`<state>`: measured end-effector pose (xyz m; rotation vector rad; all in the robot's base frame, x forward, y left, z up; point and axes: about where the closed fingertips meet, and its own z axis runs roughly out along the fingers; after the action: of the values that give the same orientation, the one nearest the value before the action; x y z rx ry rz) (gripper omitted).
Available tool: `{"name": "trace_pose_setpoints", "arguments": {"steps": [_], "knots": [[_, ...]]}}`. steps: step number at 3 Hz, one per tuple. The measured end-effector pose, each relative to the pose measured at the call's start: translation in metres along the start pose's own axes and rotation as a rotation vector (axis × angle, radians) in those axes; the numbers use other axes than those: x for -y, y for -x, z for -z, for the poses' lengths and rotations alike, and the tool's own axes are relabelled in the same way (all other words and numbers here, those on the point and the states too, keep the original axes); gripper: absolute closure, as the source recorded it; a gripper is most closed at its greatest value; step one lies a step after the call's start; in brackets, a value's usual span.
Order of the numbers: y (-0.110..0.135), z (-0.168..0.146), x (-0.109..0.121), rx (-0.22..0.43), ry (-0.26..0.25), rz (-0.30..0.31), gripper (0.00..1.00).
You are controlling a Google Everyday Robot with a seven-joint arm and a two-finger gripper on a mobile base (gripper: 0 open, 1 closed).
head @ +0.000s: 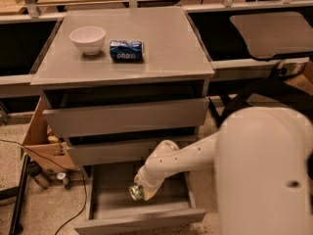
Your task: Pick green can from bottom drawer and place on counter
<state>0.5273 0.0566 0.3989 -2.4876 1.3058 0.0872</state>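
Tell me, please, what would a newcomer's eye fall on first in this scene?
The bulky white arm fills the lower right and reaches down into the open bottom drawer, where the gripper is closed on the green can. Up on the counter, a white bowl and a blue Pepsi can lying on its side sit toward the left.

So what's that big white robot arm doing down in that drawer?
The robot is after a drink can. Its white arm reaches down into the open bottom drawer, and the gripper is right at the green can there. It has a hold on the can. The can is not yet on the counter, where a white bowl and a blue Pepsi can sit.
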Motion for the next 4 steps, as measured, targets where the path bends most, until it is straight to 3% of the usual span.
{"name": "trace_pose_setpoints", "arguments": {"steps": [1, 2, 3, 4], "knots": [[0.01, 0.094, 0.011, -0.002, -0.012, 0.03, 1.0], [0.024, 0.192, 0.035, -0.052, -0.014, 0.089, 1.0], [0.035, 0.327, 0.067, -0.175, -0.037, 0.12, 1.0], [0.039, 0.414, 0.081, -0.263, -0.046, 0.114, 1.0]]}}
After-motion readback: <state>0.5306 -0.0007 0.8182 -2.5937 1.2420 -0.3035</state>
